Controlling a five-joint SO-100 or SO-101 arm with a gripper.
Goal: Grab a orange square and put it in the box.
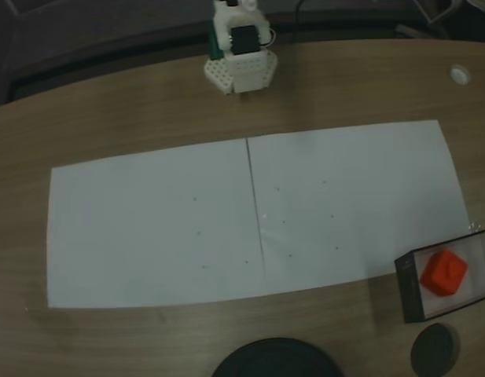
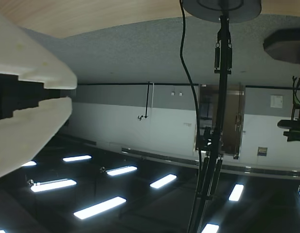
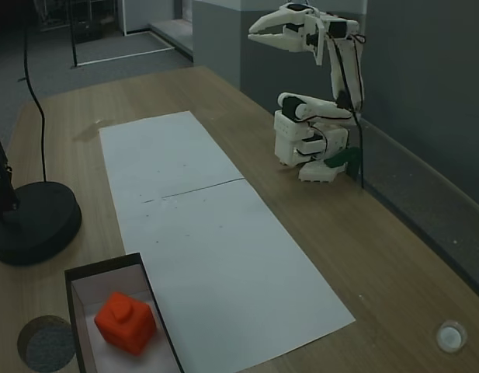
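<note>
Orange square already inside the box, resting on the pale floor, tilted a little, raised mark on top; seen the same way from above, within the dark walls of the box at the right lower edge of that fixed view; judged, then, as task all but finished, with only the retreat and rest pose left to do well.

Gripper raised high over the arm's base at the far end of the table, well apart from the box; jaws close together with a thin gap between them, holding nothing; pale fingers at the left of the wrist view, nearly meeting, pointing out into the room instead of at the tabletop.

For a clean finish: keep the arm folded back above its own base; no sweeping low across the white paper, no drifting toward the box, since a nudge against the dark wall could slide it or tip the block out; settle slowly, jaws left nearly closed so nothing catches on the cable by the base.

Also worth minding: black round stand base and the small dark disc just beside the box; both clear of the arm's reach as folded, so no cause to go near.
</note>
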